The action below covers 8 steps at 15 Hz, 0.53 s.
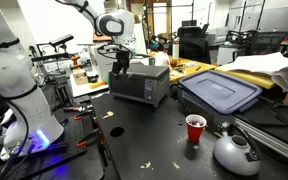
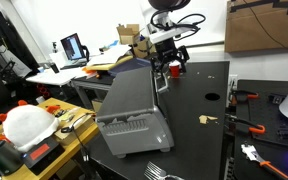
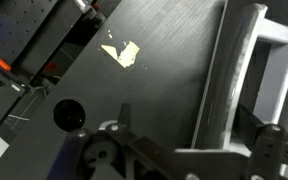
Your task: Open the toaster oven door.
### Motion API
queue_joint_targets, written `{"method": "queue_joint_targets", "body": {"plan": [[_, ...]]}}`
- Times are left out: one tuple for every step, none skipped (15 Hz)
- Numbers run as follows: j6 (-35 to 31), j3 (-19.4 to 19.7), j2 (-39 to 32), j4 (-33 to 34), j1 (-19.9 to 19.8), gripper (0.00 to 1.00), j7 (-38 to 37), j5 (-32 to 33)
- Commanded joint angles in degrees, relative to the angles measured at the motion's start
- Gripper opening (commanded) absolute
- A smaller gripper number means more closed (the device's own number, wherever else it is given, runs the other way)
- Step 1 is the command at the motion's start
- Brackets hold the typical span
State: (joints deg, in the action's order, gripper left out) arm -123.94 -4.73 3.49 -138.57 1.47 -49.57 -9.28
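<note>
The silver-grey toaster oven [image 1: 144, 84] [image 2: 132, 108] stands on the black table. Its door [image 1: 132, 88] has a dark window and looks upright. My gripper [image 1: 121, 62] [image 2: 170, 66] hangs at the door's top edge. In the wrist view the silver bar handle [image 3: 234, 70] runs between my two fingers, and the gripper [image 3: 196, 128] is open around it. I cannot tell whether the fingers touch the bar.
A blue-grey lidded bin [image 1: 220, 92] sits beside the oven. A red cup [image 1: 195, 128] and a silver kettle [image 1: 236, 152] stand nearer the table's front. A paper scrap [image 3: 121, 53] and a round hole [image 3: 69, 114] show on the table below the door.
</note>
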Motion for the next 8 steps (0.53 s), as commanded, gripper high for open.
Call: {"method": "queue_joint_targets", "body": {"plan": [[-1.89, 1.54, 2.08, -3.76, -0.08, 1.0, 4.25, -6.3], [-2.03, 1.93, 2.2, -4.27, -0.16, 1.0, 6.11, -8.82], [-2.37, 2.36, 2.45, -4.91, -0.25, 1.0, 8.26, -11.31], [-2.79, 2.9, 2.74, -5.7, -0.45, 1.0, 10.81, -14.08], [-2.92, 3.37, 3.04, -6.33, -0.67, 1.0, 13.02, -16.51], [-3.02, 3.96, 3.5, -7.06, -0.91, 1.0, 15.13, -18.8], [-3.14, 4.45, 3.93, -7.74, -1.15, 1.0, 16.76, -20.4], [-2.95, 5.03, 4.66, -8.5, -1.55, 1.0, 18.44, -21.91]]}}
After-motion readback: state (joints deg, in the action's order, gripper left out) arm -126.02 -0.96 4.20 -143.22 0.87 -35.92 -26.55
